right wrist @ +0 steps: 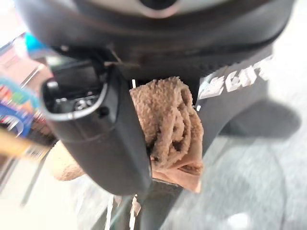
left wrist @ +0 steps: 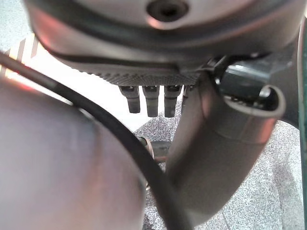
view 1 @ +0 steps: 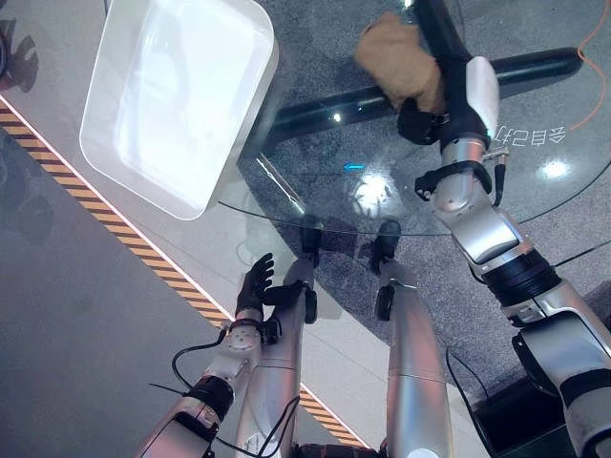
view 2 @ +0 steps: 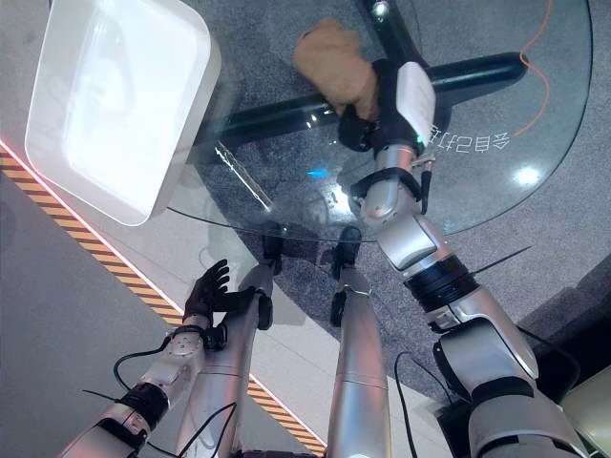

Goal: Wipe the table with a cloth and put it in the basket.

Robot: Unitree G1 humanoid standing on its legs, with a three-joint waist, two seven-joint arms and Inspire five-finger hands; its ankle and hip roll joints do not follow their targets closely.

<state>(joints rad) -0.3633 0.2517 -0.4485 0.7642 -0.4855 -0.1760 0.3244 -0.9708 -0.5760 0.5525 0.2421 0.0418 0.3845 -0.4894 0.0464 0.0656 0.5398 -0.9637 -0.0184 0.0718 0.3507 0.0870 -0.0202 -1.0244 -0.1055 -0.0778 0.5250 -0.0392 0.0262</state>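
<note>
The brown cloth (view 1: 399, 59) is held bunched in the right hand (view 1: 427, 116) over the far part of the round glass table (view 1: 315, 205). In the right wrist view the cloth (right wrist: 168, 132) is seen gathered into folds and clamped between the thumb and the fingers (right wrist: 240, 86) — a grip that seems chosen for carrying it. From the head views it cannot be told for certain whether the cloth is pressed on the glass or carried just above it.

The bundle is stretched from the hand away from the robot and slightly towards its left, so its long axis is roughly in line with the forearm; the loose end is pointed away from the wrist.

The white basket (view 1: 129, 162) is set at the table's left edge, partly overhanging it, well apart from the cloth — the drop is judged to need a reach across the glass.

The left hand (view 1: 256, 282) is kept low beside the body, just above the table's level, with its fingers (left wrist: 151, 98) relaxed and straight and nothing held; it appears to be kept out of the way while the other hand works.
</note>
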